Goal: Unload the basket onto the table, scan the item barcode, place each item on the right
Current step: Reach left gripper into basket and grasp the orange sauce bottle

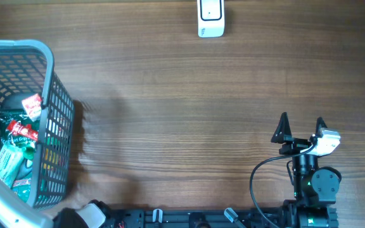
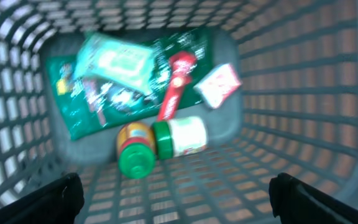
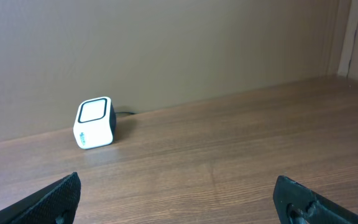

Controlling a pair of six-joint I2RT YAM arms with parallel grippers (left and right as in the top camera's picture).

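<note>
My left claw wide open, empty, above basket. Jar centre frame, straight ahead, long axis left-right. Scanner top centre overhead; right claw nearer it, open, empty.

The table is of brown wood with a fine grain that runs from side to side. Two things stand directly on it. A grey plastic basket with grid walls stands at the left edge, partly out of the overhead view. A small white scanner with a dark-framed window stands at the far edge, near the middle, well apart from the basket. In the right wrist view a thin dark cable lies on the wood just behind the scanner.
</note>
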